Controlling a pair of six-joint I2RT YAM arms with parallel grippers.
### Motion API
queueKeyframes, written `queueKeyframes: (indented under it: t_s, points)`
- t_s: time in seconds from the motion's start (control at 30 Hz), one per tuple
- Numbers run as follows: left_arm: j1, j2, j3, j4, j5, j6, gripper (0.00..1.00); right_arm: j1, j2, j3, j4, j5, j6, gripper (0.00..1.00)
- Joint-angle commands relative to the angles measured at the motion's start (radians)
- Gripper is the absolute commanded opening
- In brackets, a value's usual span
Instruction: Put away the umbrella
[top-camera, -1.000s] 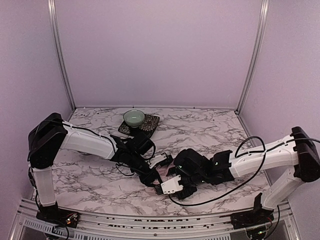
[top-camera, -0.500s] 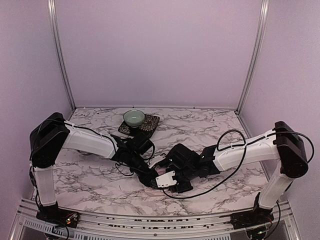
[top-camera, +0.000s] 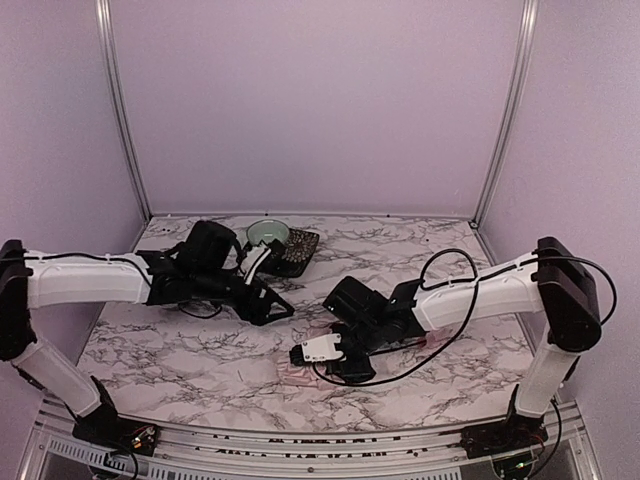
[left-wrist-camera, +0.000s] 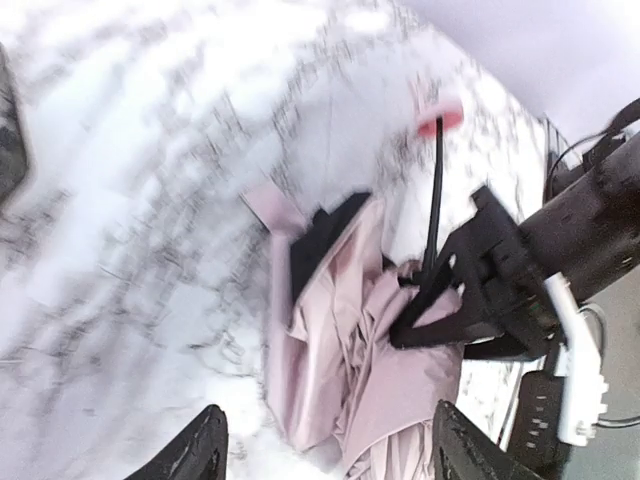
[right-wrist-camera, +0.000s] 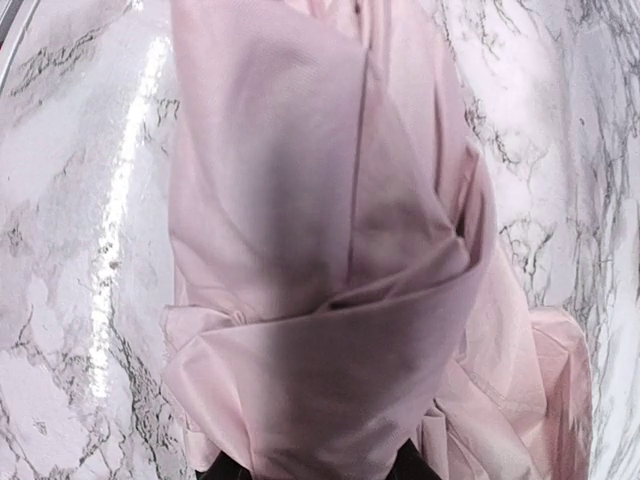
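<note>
bench (top-camera: 190, 365): marble. Both arms reach in toward the middle.

L arm comes in from the left. left tool (top-camera: 278, 306) sits mid-bench, fingers (left-wrist-camera: 203, 455) spread wide w/ nothing between them, nose pointing right at the fabric.

R arm comes in from the right. right tool (left-wrist-camera: 405, 330) is low at centre, slightly near side. Jaws look pinched on bunched fabric where the shaft enters it. R wrist cam is filled w/ pink cloth and its fingertips are mostly buried, so that's a read, not certain.

the umbrella (left-wrist-camera: 350, 385): on the bench at centre, mostly under the R wrist in top view. Canopy is loose and crumpled, not wrapped, pink out w/ black lining showing.

bowl (top-camera: 268, 235) on dark mat (top-camera: 298, 250), far side, apart from the work.

shaft (left-wrist-camera: 435, 200): thin, black, extended.

handle (left-wrist-camera: 440, 118): small, pink, blurred.

Key geometry: long axis runs approx left-right, canopy end toward the L tool, handle end off to the right past the R tool. R tool is on it; L tool is apart, w/ the umbrella to its right and a bit nearer. My guess is L takes the canopy end while R holds the shaft. Risk: loose cloth slips or snags.
</note>
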Motion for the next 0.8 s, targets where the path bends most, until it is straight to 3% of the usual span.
queueKeyframes:
  t_s: [0.0,0.07,0.13,0.2,0.27,0.33,0.47,0.67,0.77]
  points:
    - [-0.004,-0.3,-0.187,0.272,-0.227,0.068,0.7,0.005,0.136,0.016,-0.228,-0.18,0.112,0.19]
    - [-0.01,-0.437,-0.291,0.341,-0.284,0.146,0.68,-0.004,0.16,0.046,-0.264,-0.224,0.143,0.19]
    - [-0.031,-0.562,-0.378,0.366,-0.306,0.256,0.59,-0.015,0.183,0.081,-0.295,-0.279,0.177,0.18]
    - [-0.077,-0.678,-0.456,0.362,-0.289,0.389,0.51,-0.026,0.205,0.116,-0.322,-0.339,0.213,0.18]
    - [-0.147,-0.773,-0.533,0.337,-0.232,0.561,0.49,-0.039,0.226,0.137,-0.346,-0.392,0.241,0.18]
    - [-0.21,-0.828,-0.584,0.32,-0.179,0.642,0.48,-0.056,0.251,0.152,-0.367,-0.45,0.262,0.18]
    - [-0.314,-0.78,-0.571,0.259,-0.169,0.717,0.48,-0.09,0.301,0.166,-0.388,-0.556,0.304,0.17]
    - [-0.427,-0.519,-0.467,0.17,-0.212,0.906,0.7,-0.109,0.374,0.168,-0.396,-0.638,0.317,0.16]
    - [-0.439,-0.393,-0.413,0.188,-0.248,0.916,0.77,-0.111,0.406,0.177,-0.399,-0.661,0.317,0.16]
